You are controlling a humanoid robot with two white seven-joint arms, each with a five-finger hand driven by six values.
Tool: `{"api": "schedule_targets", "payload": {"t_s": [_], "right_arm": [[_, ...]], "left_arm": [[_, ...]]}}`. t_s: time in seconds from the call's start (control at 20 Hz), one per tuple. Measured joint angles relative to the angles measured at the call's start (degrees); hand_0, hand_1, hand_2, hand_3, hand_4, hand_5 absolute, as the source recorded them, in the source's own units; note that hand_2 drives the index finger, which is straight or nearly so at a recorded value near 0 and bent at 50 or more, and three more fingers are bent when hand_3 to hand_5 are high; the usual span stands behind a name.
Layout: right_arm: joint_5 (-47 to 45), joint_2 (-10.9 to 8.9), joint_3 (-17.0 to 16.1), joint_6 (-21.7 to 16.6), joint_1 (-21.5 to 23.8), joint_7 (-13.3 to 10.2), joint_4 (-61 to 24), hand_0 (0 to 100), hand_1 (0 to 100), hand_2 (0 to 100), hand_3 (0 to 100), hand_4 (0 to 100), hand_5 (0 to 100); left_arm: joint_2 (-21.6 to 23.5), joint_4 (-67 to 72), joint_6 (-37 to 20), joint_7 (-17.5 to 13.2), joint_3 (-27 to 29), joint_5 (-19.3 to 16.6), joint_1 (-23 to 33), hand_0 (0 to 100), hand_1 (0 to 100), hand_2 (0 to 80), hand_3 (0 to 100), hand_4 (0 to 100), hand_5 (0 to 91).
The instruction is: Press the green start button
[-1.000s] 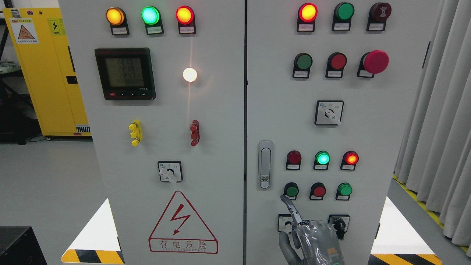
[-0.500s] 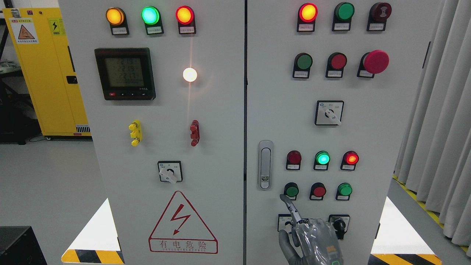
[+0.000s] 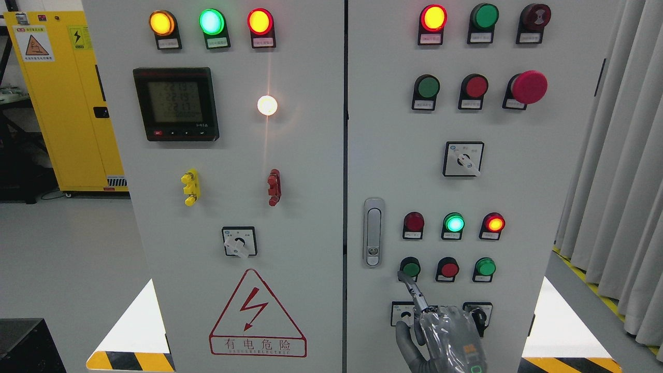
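Note:
On the right cabinet door (image 3: 518,197), the lower button row has a green push button (image 3: 412,269) at its left, a red one (image 3: 449,269) in the middle and a second green one (image 3: 485,267) at the right. My right hand (image 3: 422,317), wrapped in clear plastic, rises from the bottom edge. Its index finger (image 3: 413,291) is stretched out and the other fingers are curled, holding nothing. The fingertip sits at the lower-left rim of the left green button. Whether it touches is unclear. My left arm does not show.
Above that row are a dark red lamp (image 3: 414,221), a lit green lamp (image 3: 454,223) and a lit red lamp (image 3: 494,223). A door latch (image 3: 373,231) is to the left. Two selector switches (image 3: 477,313) are partly hidden by my hand. Curtains (image 3: 621,171) hang at the right.
My right hand has crept up and slightly right. The index fingertip went from just below the left green button to its lower-left rim.

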Motion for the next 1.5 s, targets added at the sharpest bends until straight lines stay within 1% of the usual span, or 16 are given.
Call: {"api": "schedule_targets", "payload": {"t_s": [0.35, 0.65, 1.5], "right_arm": [[-0.3, 0.02, -2.13, 0.0, -0.25, 0.66, 0.38, 75, 90, 0, 100, 100, 100], [-0.91, 0.01, -2.67, -0.21, -0.46, 0.7, 0.83, 75, 90, 0, 100, 100, 100], [-1.0, -0.04, -2.33, 0.01, -1.38, 0.77, 1.52, 76, 90, 1, 100, 100, 100]], "left_arm": [[0.0, 0.0, 0.0, -0.28, 0.01, -0.01, 0.0, 12, 56, 0.0, 0, 0, 0.0], [0.0, 0.0, 0.0, -0.06, 0.01, -0.01, 0.0, 12, 56, 0.0, 0, 0, 0.0], [0.0, 0.0, 0.0, 0.02, 0.01, 0.0, 0.0, 12, 56, 0.0, 0, 0, 0.0]]}}
